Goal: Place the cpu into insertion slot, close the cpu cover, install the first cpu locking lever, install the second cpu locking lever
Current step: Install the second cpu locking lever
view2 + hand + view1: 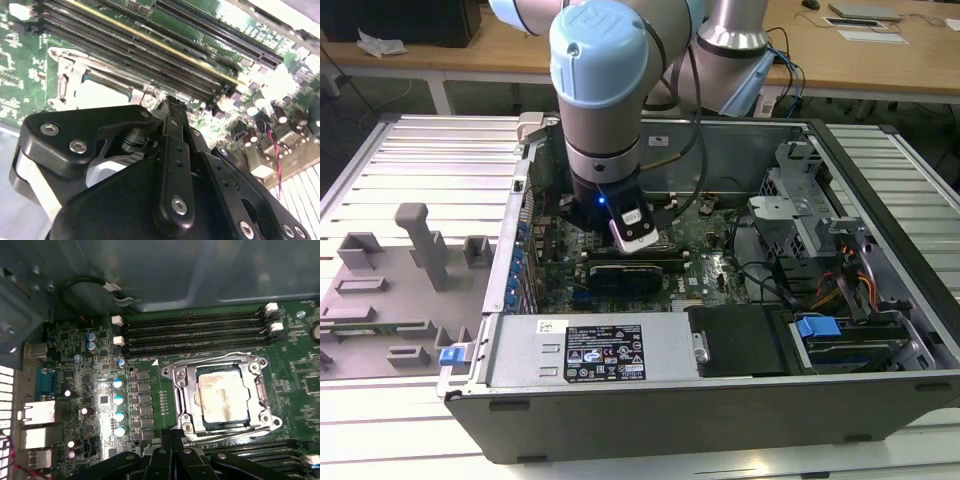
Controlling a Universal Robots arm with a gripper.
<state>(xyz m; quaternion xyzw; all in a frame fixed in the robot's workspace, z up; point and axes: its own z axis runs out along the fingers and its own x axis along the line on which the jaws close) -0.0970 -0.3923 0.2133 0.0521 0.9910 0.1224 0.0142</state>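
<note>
**A:** Starting closest in, first wrist view: gripper (175, 437) drawn shut, black fingertips pressed together, nothing pinched between. Hovering just beside the socket's near edge, not visibly touching it.

**B:** Agreed, empty and closed. Next out: the cpu (222, 395), lying flat in the insertion slot (225, 425), dull silver top facing up, a little smeared.

**A:** Looks seated. Framed by the cpu cover (184, 390), down over its edges, the chip showing through the square window.

**B:** And handling?

**A:** Light and rigid, judging by the look. Fragile underneath, most likely, so nothing to drag or tilt. Best taken by two opposite edges, never by the face. Thin springy metal for the cover; better pushed flat than pinched.

**B:** Two wire locking levers (220, 359) running along opposite sides of the frame. Stiff, slippery, probably apt to snap back. Hooked home or not? Hard to say from here.

**A:** Further out: long black memory slots (195, 332) with white clips, then the grey case wall (200, 270) behind.

**B:** Now the pose, exterior view.

**A:** Arm (605, 90) reaching down into the open computer case (720, 420), wrist close to vertical, tool end low over the motherboard (715, 265), towards the exterior view's left of the case. Small blue light glowing on the wrist.

**B:** Steep, compact, right over the socket area.
</note>
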